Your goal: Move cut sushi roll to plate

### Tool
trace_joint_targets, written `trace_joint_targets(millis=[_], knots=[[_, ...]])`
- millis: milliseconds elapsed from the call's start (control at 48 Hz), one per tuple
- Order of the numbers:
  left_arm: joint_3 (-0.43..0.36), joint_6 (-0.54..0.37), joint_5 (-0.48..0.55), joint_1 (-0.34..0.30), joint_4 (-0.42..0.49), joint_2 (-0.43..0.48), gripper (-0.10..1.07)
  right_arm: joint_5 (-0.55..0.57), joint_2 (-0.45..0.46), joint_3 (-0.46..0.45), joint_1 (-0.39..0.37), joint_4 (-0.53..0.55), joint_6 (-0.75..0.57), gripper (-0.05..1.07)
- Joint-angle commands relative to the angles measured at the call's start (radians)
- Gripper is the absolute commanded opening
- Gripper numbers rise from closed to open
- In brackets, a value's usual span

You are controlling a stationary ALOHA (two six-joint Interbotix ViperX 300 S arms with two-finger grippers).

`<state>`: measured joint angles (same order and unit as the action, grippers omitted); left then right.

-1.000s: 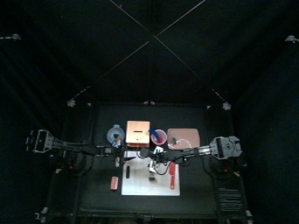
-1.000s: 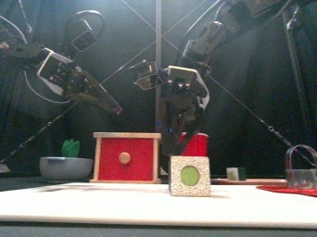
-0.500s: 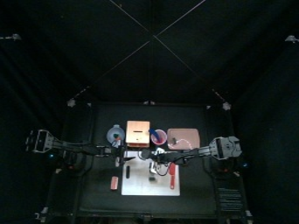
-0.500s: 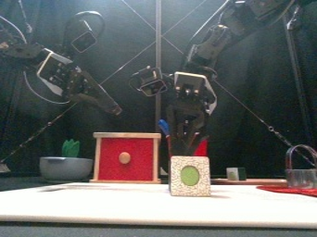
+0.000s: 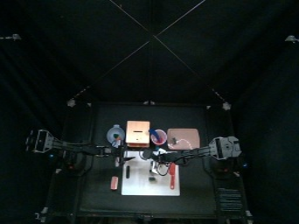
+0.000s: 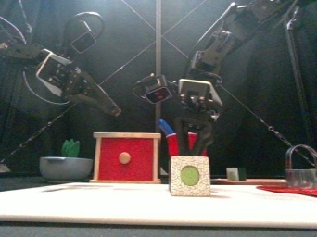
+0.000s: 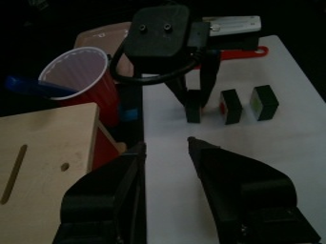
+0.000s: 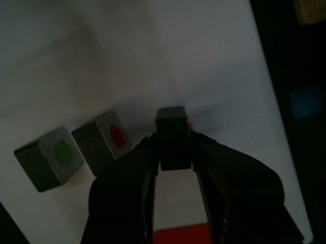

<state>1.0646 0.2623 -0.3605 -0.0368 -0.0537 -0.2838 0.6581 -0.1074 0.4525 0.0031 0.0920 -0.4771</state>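
Right gripper (image 8: pixel 174 143), formerly wide open above the white board (image 7: pixel 242 133), has descended and narrowed its jaws around a sushi piece (image 8: pixel 173 127); the piece sits at the board's 12 o'clock side.

You get a distant straight-down look at the desk (image 5: pixel 146 162), a close level view from its 6 o'clock edge, and both wrist cameras sharing the sushi pieces (image 7: pixel 249 103) up close.

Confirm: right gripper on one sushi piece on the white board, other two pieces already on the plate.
No. The other two pieces lie on the white board beside the right gripper, not on the plate; the right wrist view shows it.
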Motion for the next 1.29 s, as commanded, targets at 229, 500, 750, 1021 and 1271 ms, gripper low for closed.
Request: trace_joint_targets(millis=[229, 500, 750, 1021, 1271], knots=[[-0.011, -0.002, -0.009, 0.000, -0.002, -0.002, 0.80, 0.057, 0.337, 0.265, -0.178, 0.048, -0.135, 0.61], [-0.011, -0.002, -0.009, 0.000, -0.002, -0.002, 0.80, -0.132, 0.365, 0.416, -0.422, 0.077, -0.262, 0.61], [-0.008, -0.002, -0.011, 0.000, -0.002, -0.002, 0.80, -0.181, 0.227, 0.393, -0.476, 0.075, -0.262, 0.62], [-0.005, -0.002, -0.009, 0.000, -0.002, -0.002, 0.80, -0.161, 0.252, 0.393, -0.471, 0.067, -0.262, 0.75], [-0.008, -0.002, -0.009, 0.000, -0.002, -0.002, 0.80, -0.106, 0.387, 0.390, -0.428, 0.046, -0.264, 0.91]])
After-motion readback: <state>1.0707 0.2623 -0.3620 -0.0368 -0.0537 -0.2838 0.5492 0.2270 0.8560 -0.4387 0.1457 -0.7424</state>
